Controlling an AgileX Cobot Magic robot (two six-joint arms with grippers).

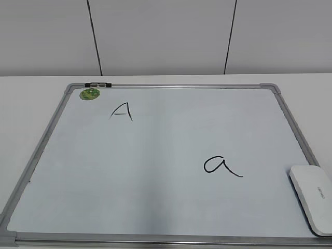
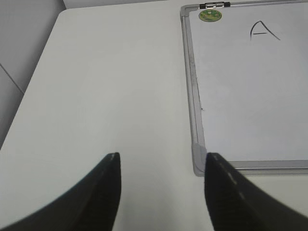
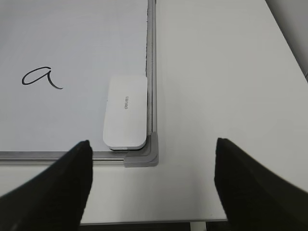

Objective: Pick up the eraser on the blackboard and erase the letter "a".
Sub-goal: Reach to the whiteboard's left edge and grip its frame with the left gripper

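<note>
Nearest us, our right hand (image 3: 153, 185) hangs wide open above the tabletop (image 3: 216, 72), holding nothing — and our left hand (image 2: 161, 192), less open, idles off the board's near left corner. The eraser (image 3: 125, 111) lies flat in the whiteboard (image 3: 152, 48)'s near right corner, tight beside the frame. We judge the grab is best made across its narrow width, fingers clear of the rail. Farther in waits the letter "a" (image 3: 42, 78) — untouched, the capital "A" (image 1: 121, 110) beyond it.
</note>
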